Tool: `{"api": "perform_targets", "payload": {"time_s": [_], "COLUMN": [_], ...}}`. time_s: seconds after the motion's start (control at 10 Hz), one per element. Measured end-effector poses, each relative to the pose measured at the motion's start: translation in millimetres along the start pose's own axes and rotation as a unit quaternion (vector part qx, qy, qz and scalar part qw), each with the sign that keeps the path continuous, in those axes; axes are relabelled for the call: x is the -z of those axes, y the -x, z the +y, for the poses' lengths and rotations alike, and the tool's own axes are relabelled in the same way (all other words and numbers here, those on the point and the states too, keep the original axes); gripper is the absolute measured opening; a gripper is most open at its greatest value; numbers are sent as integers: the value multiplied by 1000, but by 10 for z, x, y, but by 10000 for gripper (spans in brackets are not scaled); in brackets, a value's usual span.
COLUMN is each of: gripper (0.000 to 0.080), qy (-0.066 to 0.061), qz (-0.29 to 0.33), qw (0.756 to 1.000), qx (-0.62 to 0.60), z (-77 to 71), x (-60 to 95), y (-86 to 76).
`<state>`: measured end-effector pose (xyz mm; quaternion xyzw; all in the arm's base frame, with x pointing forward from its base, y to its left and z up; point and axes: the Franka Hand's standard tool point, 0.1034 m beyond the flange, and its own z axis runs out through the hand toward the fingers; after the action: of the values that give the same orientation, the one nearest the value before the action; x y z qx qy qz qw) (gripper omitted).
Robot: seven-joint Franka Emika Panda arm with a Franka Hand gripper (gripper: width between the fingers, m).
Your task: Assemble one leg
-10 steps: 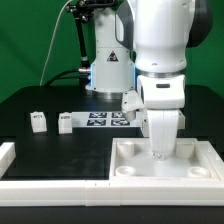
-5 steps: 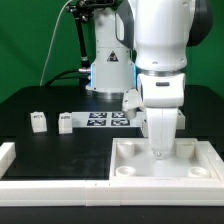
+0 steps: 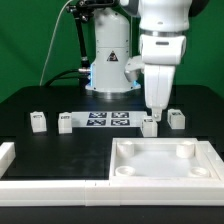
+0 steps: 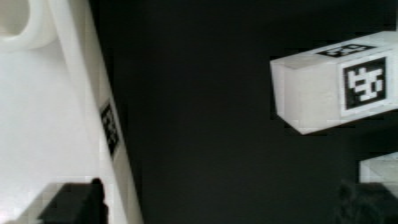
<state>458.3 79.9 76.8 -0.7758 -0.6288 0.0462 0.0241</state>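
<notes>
Whereas gripper (image 3: 155,108) sat in tray (image 3: 160,172), now hangs near leg (image 3: 150,126); jaws open.

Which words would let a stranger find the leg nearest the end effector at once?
Start at the big white tray in the exterior view. Beyond its far rim stand two small white legs: the wanted leg is below the end effector, beside the marker board, while the other leg sits toward the exterior view's right.
</notes>
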Motion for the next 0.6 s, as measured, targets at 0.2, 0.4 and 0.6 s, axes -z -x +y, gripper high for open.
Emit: {"api": "perform_targets", "payload": {"time_s": [0.2, 0.4, 0.6], "gripper": [649, 649, 649], "qy": [-2, -2, -2], "qz": [0, 0, 0], "qw": [1000, 995, 985], "qx": [-4, -95, -174], "z": [-1, -2, -4], "x": [-21, -21, -22], "y": [7, 4, 0]}}
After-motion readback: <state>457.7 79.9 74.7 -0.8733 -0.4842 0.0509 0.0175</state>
